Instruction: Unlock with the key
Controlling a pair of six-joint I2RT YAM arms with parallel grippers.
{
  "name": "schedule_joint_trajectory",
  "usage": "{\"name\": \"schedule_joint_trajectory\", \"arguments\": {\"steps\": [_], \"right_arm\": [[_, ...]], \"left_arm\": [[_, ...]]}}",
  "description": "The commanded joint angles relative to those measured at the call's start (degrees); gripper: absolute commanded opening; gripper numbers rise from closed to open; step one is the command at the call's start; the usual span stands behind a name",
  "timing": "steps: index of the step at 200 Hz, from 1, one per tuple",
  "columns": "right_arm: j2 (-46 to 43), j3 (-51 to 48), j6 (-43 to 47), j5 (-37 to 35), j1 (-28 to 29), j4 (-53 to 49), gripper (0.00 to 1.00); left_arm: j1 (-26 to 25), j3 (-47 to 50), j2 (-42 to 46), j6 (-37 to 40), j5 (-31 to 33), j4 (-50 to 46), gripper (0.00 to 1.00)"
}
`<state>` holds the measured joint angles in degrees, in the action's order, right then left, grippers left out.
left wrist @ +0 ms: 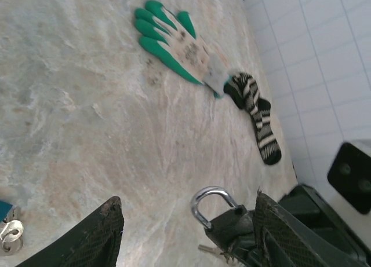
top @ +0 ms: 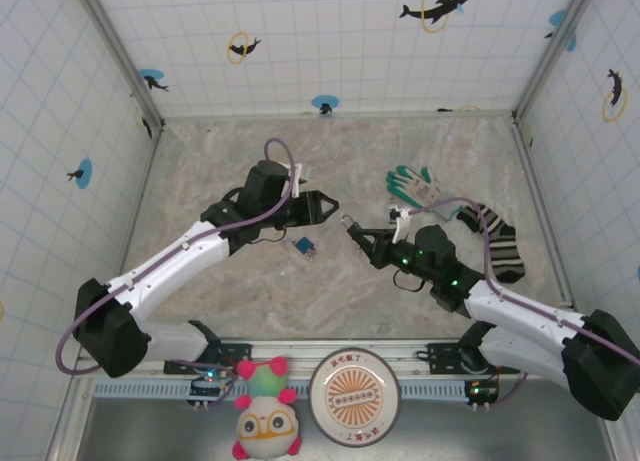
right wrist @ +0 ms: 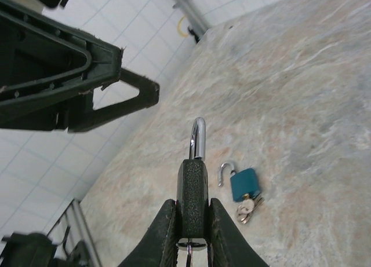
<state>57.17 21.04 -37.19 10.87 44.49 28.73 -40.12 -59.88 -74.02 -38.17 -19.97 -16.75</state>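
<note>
My right gripper (top: 352,226) (right wrist: 192,204) is shut on a black padlock (right wrist: 192,180) (left wrist: 231,225), held above the table with its silver shackle (right wrist: 198,138) (left wrist: 204,196) pointing at the left arm. A small silver key (left wrist: 210,250) (right wrist: 190,245) sticks out of the padlock's bottom, between the right fingers. My left gripper (top: 326,207) (left wrist: 186,203) faces it a short way off. Its jaws stand wide apart and hold nothing, and the shackle shows between them in the left wrist view.
A small blue padlock (top: 303,246) (right wrist: 244,183) lies on the table under the grippers, shackle swung open, keys at its base. A green-and-white glove (top: 418,188) (left wrist: 179,44) and a striped sock (top: 497,241) (left wrist: 258,113) lie at the right. A plush toy (top: 266,421) and round plate (top: 354,396) sit at the near edge.
</note>
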Motion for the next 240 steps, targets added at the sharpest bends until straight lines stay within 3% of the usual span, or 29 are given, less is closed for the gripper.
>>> {"name": "schedule_joint_trajectory", "arguments": {"steps": [1,47,110,161,240], "right_arm": [[-1.30,2.55,2.82,8.92,-0.78,-1.22,0.00],[-1.96,4.21,3.44,11.68,-0.93,-1.38,0.00],[-2.54,4.52,3.33,13.59,-0.59,-0.39,0.00],[-3.63,4.79,5.00,14.09,0.79,-1.43,0.00],[-10.08,4.09,9.95,6.91,1.59,-6.24,0.00]], "left_arm": [[0.22,-1.86,1.33,9.11,-7.12,-3.72,0.61],[0.22,-1.56,0.05,10.40,-10.87,-4.49,0.60],[0.22,-0.26,-0.99,10.58,-12.38,-4.20,0.44],[0.22,-0.13,-2.36,11.27,-12.11,-4.99,0.38],[0.22,1.28,-2.89,12.46,-15.39,-5.69,0.29]]}}
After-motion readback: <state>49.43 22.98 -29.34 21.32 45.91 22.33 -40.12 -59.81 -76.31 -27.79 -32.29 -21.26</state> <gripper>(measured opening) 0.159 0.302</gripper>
